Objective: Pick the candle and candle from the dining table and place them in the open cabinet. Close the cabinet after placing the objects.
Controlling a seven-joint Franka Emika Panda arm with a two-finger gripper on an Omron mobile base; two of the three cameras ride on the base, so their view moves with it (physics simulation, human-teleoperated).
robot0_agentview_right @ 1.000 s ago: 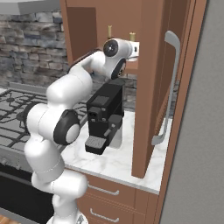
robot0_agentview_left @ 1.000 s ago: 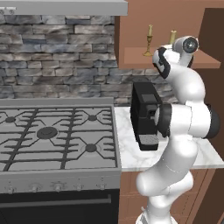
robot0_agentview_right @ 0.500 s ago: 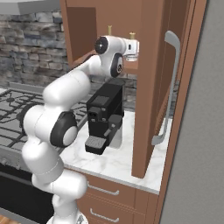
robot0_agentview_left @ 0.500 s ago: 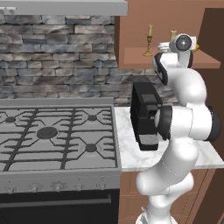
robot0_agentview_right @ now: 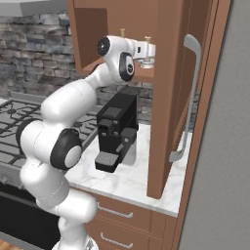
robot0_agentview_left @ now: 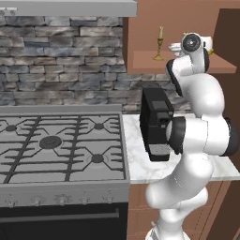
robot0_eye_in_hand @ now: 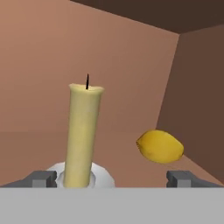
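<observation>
Hand view: unmarked candle [robot0_eye_in_hand: 82, 133], no lettering.

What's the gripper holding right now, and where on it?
Nothing. The gripper is open inside the cabinet, fingertips standing wide apart and clear of the candle in its dish holder, which stands on the shelf.

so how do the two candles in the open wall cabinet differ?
The pale yellow candle in the shallow white dish holder sits low on the shelf, right between the open gripper's fingertips; the yellow candle on the tall slim brass candlestick stands raised, further left on the shelf, clear of the gripper. In the hand view the dish candle looks thick; the candlestick one is out of that view. Both stand upright on the brown wooden cabinet shelf.
</observation>
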